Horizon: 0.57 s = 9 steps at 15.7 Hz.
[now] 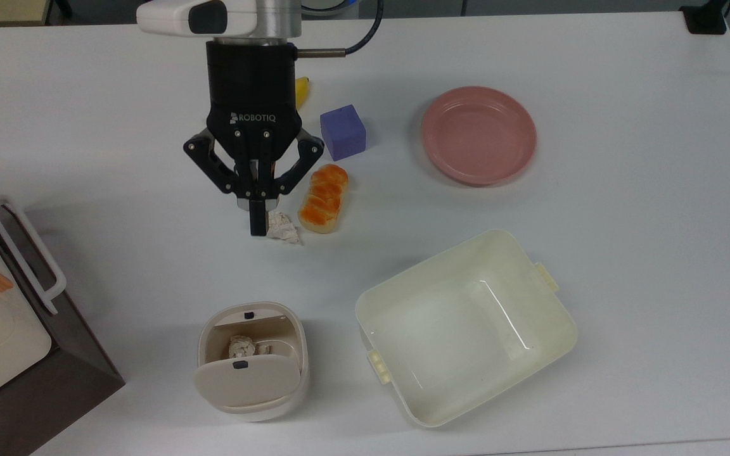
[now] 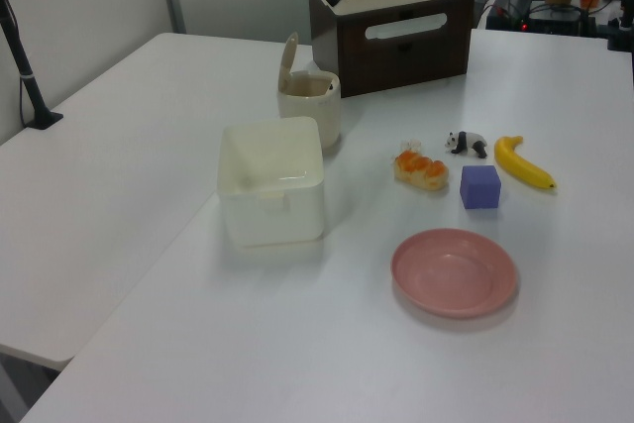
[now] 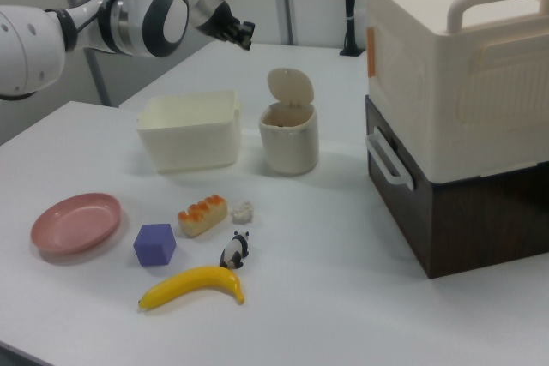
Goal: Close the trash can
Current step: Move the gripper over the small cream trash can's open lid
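A white worktop (image 1: 625, 253) seen from above, described from the top view's left to its right. At the far left edge stands a dark brown box (image 1: 42, 354) with a white handle, a cream container stacked on it. Next, near the bottom edge, sits the trash can (image 1: 252, 361), small, beige and rounded-square. Its hinged lid (image 1: 248, 379) is tipped up and open, and crumpled paper lies inside. In the right view the lid (image 3: 285, 87) stands nearly upright behind the opening.

Above the can in the top view, well apart from it, the black tool (image 1: 257, 221) hangs from the arm, fingers pressed together and holding nothing. Just beside its tip lies a crumpled paper ball (image 1: 281, 227), then a glazed bread roll (image 1: 323, 197). A banana tip (image 1: 302, 90) peeks out behind the tool, beside a purple cube (image 1: 343, 132). Further right sit an open cream tub (image 1: 466, 326) and a pink plate (image 1: 478, 135).
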Motion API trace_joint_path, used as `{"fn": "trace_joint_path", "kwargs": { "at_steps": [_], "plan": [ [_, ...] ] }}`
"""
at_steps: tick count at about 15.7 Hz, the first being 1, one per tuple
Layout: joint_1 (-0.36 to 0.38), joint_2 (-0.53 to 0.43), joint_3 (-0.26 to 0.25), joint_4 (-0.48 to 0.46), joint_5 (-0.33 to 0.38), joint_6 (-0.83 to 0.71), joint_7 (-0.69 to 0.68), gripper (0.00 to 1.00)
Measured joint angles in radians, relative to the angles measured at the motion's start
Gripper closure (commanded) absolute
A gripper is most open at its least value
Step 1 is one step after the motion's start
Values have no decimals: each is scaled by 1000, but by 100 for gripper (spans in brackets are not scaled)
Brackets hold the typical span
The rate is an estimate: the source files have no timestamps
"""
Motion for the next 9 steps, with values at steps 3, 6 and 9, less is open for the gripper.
{"fn": "trace_joint_path", "kwargs": {
  "at_steps": [3,6,9],
  "plan": [
    [0,31,0,22,0,96,0,100],
    [0,76,0,25,0,231,0,100],
    [0,134,0,32,0,347,0,100]
  ]
}}
